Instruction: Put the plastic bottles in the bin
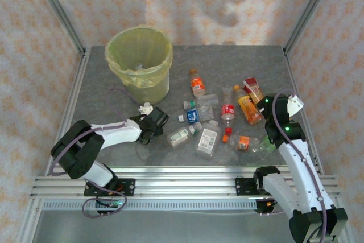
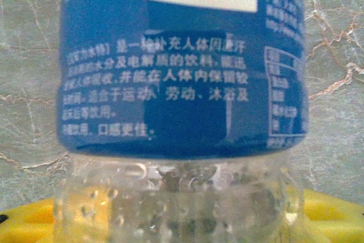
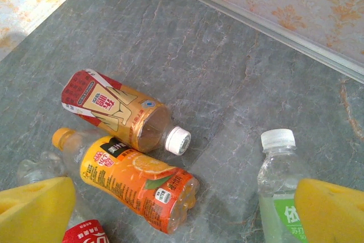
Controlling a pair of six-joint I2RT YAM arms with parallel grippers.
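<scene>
Where the grey marbled table stretches out from my two bases, the bin stands upright on its far left part, lined with a yellow-green bag. The plastic bottles lie scattered on the table to the right of the bin, none touching it, most of them on their sides in a loose cluster between my arms. My left end effector sits low over the table near the bin's near side, at the left edge of that cluster. My right end effector hangs over the cluster's right end, its jaws spread wide and nothing gripped between them. A blue-labelled bottle, with white print on the label and clear ribbed plastic beneath, fills the space between my left yellow pads. Whether they press on it or merely flank it I cannot tell. Below my right wrist a red-and-gold bottle rests on its side with its white cap pointing right. An orange juice bottle lies just beside it, its orange cap to the left. A green-labelled bottle with a white cap shows partly behind the right-hand pad. Farthest out on the table lies an orange-labelled bottle, apart from the rest.
</scene>
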